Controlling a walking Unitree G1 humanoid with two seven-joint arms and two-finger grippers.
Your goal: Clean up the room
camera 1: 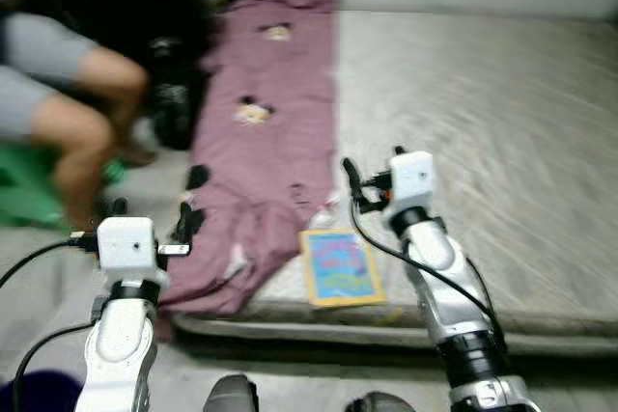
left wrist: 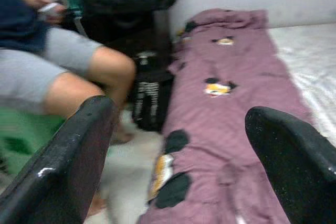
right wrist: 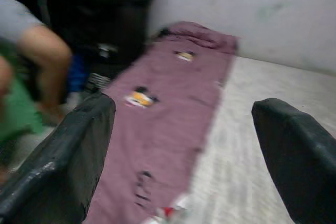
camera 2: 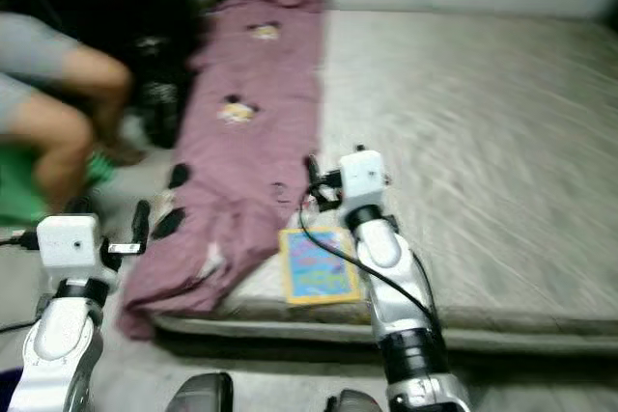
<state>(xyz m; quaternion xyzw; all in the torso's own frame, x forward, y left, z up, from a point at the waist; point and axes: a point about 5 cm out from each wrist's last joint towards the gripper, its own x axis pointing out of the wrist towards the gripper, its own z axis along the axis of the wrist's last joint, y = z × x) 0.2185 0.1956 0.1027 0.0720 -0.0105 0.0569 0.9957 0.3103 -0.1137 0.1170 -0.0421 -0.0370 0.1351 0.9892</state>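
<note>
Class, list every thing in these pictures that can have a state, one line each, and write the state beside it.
left gripper: open, empty, raised beside the mattress edge.
right gripper: open, empty, over the mattress.
purple blanket: spread lengthwise along the mattress, near end rumpled, hanging off the edge.
book: closed, lying flat at the mattress edge.
mattress: bare, raised off the floor.
person: seated beside the mattress.

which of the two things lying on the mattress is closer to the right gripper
The yellow-bordered book, flat at the mattress's near edge, just below the right gripper. The purple blanket stretches along the left side, further over.
</note>
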